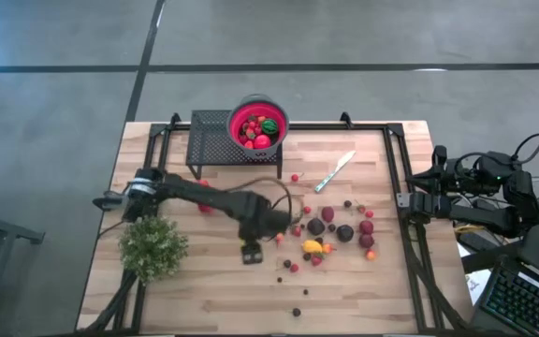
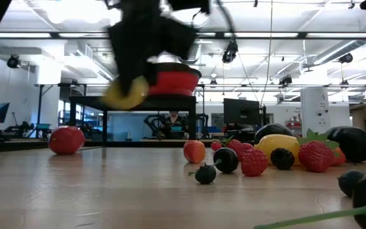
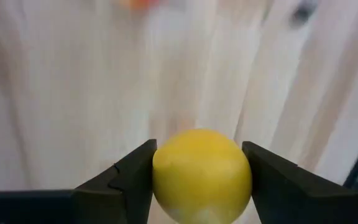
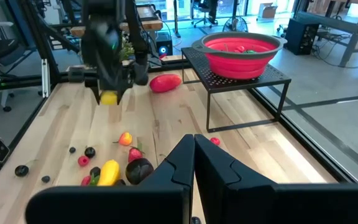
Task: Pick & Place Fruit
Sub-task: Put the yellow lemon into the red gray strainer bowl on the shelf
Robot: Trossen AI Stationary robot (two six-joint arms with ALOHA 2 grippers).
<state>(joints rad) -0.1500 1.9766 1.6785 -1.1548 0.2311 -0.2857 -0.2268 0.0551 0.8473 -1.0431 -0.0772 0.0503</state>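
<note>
In the left wrist view the table (image 3: 73,93) behind the yellow fruit (image 3: 202,176) is a blur, that fruit's underside and the fingers (image 3: 132,180) run off the edge, and in the low view the left gripper (image 2: 142,38) smears dark.

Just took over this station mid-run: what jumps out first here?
The left gripper is shut on a round yellow fruit, lifted above the table's middle. Right of it lies a scatter of small fruits, and a red bowl holding fruit sits on a black rack at the far edge.
</note>
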